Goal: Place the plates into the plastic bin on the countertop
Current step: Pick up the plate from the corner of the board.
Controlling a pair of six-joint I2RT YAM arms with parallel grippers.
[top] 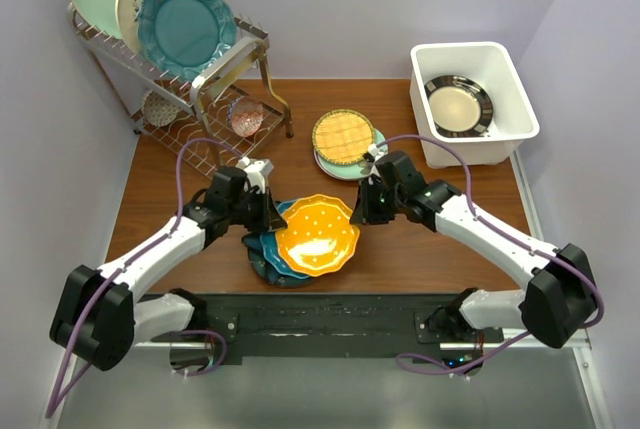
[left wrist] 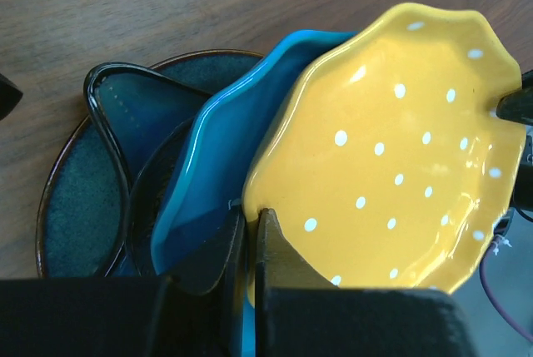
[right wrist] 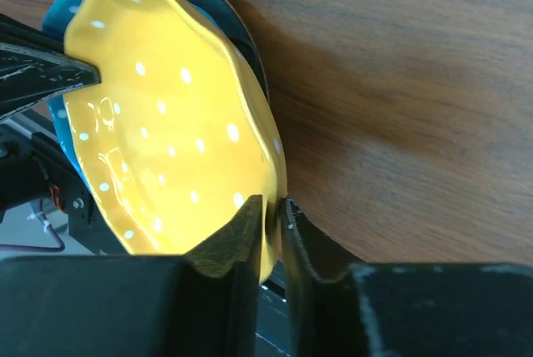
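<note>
An orange scalloped plate (top: 317, 234) with white dots is held tilted above a stack of a bright blue plate (left wrist: 208, 174) and a dark teal plate (left wrist: 75, 199). My left gripper (top: 272, 217) is shut on its left rim (left wrist: 250, 222). My right gripper (top: 358, 211) is slightly open around its right rim (right wrist: 271, 211). The orange plate fills part of the left wrist view (left wrist: 391, 149) and the right wrist view (right wrist: 166, 124). The white plastic bin (top: 500, 127) stands at the far right with a black-rimmed cream plate (top: 457, 105) inside. A yellow lattice plate (top: 343, 136) lies on a pale green one (top: 377, 149).
A wire rack (top: 215, 69) at the back left holds mint, cream and teal upright plates (top: 185, 27) and small dishes below (top: 245, 115). The wood countertop (top: 430, 249) shows between the arms and the bin.
</note>
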